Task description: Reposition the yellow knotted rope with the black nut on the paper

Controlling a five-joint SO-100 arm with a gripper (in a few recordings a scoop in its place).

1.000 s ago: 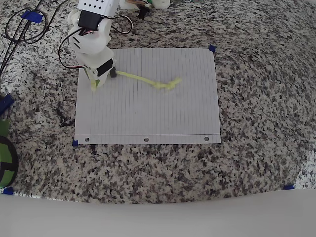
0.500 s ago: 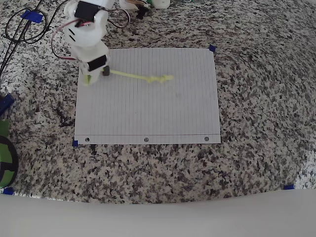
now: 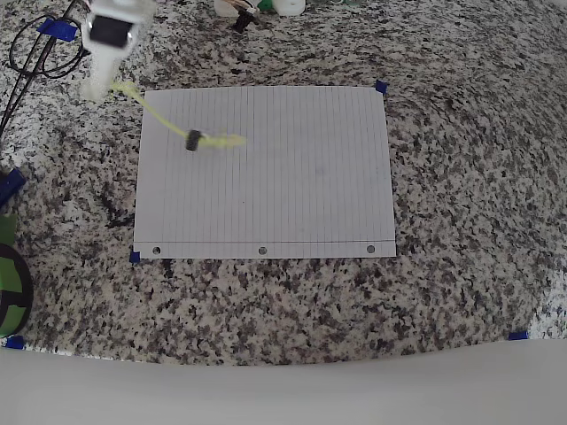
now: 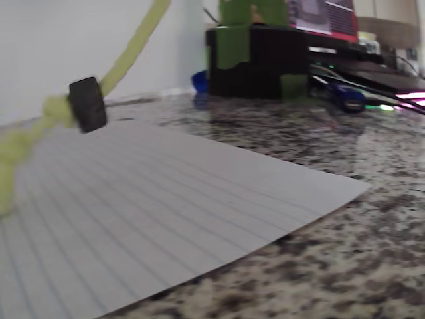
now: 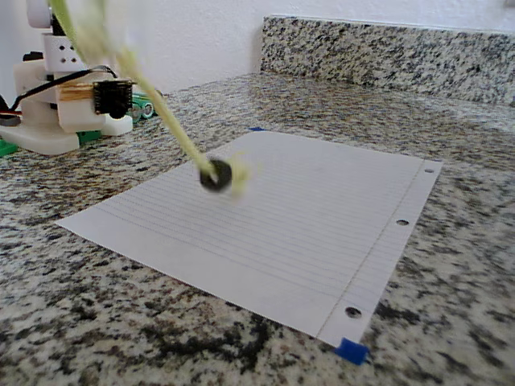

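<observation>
The yellow knotted rope (image 3: pixel 158 115) hangs slanted from my gripper (image 3: pixel 104 81), which is past the paper's top-left corner in the overhead view and shut on the rope's upper end. The black nut (image 3: pixel 193 140) sits low on the rope over the left part of the white lined paper (image 3: pixel 283 195), and a short blurred tail runs right of it. In the wrist view the rope (image 4: pixel 133 46) drops from the top to the nut (image 4: pixel 87 104) just above the paper (image 4: pixel 186 199). The fixed view shows the nut (image 5: pixel 216 175) at the paper (image 5: pixel 306 217), with the rope (image 5: pixel 161 112) rising left to the blurred gripper (image 5: pixel 80 24).
Black cables (image 3: pixel 35 53) lie on the granite at the top left, and blue tape marks the paper's corners (image 3: pixel 381 87). A green object (image 3: pixel 7 283) sits at the left edge. The arm's base (image 5: pixel 56 104) stands behind the paper in the fixed view.
My gripper has moved up and left, off the paper's corner, pulling the rope with it. The nut now sits farther down the rope from the gripper, and the rope's free end has slid left.
</observation>
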